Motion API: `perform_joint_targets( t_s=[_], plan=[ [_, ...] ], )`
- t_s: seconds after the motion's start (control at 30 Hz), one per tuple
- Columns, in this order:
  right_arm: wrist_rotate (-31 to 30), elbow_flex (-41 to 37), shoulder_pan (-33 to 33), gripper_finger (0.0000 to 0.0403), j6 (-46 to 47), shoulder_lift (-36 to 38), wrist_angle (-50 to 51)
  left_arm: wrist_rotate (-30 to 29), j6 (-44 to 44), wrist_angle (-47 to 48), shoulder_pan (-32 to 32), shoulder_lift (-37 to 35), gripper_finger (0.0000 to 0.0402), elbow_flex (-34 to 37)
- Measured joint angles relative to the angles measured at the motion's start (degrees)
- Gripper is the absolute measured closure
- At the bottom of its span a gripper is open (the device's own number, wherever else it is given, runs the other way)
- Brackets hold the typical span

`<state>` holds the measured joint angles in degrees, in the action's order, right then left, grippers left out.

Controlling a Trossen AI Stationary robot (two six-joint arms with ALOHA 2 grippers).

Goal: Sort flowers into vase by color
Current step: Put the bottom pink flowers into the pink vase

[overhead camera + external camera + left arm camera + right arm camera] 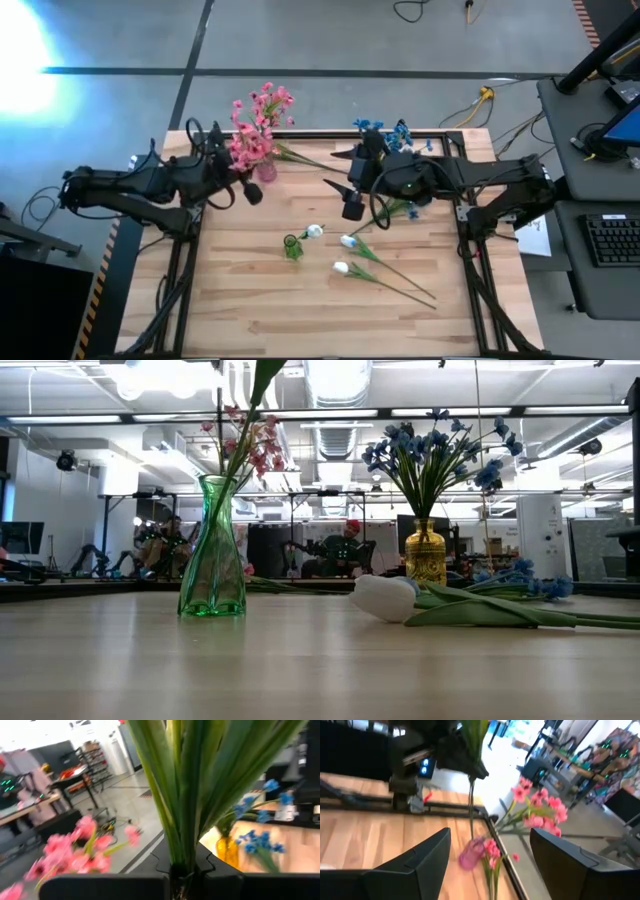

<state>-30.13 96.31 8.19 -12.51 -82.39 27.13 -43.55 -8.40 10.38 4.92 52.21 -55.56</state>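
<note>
White blossoms: two white sprigs (347, 268) are seen lying loose on the counter (250, 310) near its front middle, stems trailing to the right; a third white bloom (314, 231) lies just beside the green vase (293, 247). In the low view the green vase (212, 550) is shown upright with one stem in it. These white ones are judged still unsorted.

Right pincer: the right pincer (352, 207) is held above the counter's middle, fingers spread wide and nothing between them, as shown in the right wrist view (490, 855).

Left pincer: the left pincer (251, 191) is placed just beside the pink vase; it is clamped on a bundle of green stems (185, 795), seen gripped at its fingers in the left wrist view. The colour of blossom carried is pink.

Pink bunch: pink flowers (258, 125) are gathered at the small pink vase (266, 171) by the far left edge, one pink sprig leaning over the frame (540, 812). This colour is judged mostly done.

Blue bunch: blue flowers (435, 450) stand in the yellow vase (426, 555) at the far right; some blue sprigs (520, 582) lie on the counter beside it, still left to place.
</note>
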Motion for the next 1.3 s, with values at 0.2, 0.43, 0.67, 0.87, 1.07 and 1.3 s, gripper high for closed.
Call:
perform_joint_targets(
  t_s=[0.2, 0.43, 0.67, 0.87, 1.07, 1.3],
  plan=[
    [0.08, 0.00, 0.02, 0.0139, 3.97, 1.33, 5.70, 3.16, 4.67, -0.42, -5.89, -4.48, 0.0402, 3.96],
    [0.09, -0.87, 0.02, 0.0140, 8.24, 2.30, 12.82, 5.62, 8.33, 2.12, -12.59, -5.25, 0.0401, 4.01],
    [0.11, -4.65, 0.02, 0.0136, 8.54, 3.02, 15.47, 14.99, 8.32, 2.76, -17.02, -3.39, 0.0401, 4.07],
    [0.44, -5.96, 0.07, 0.0144, 12.23, 4.19, 20.41, 18.48, 7.52, 2.15, -20.99, -4.12, 0.0401, 4.02],
    [0.55, -9.25, 0.04, 0.0141, 13.16, 6.12, 20.69, 22.02, 7.75, 4.08, -26.23, -4.39, 0.0401, 1.42],
    [2.99, -15.30, 0.18, 0.0136, 16.08, 9.60, 20.90, 23.62, 7.46, 6.69, -29.43, -2.32, 0.0401, 0.88]
  ],
)
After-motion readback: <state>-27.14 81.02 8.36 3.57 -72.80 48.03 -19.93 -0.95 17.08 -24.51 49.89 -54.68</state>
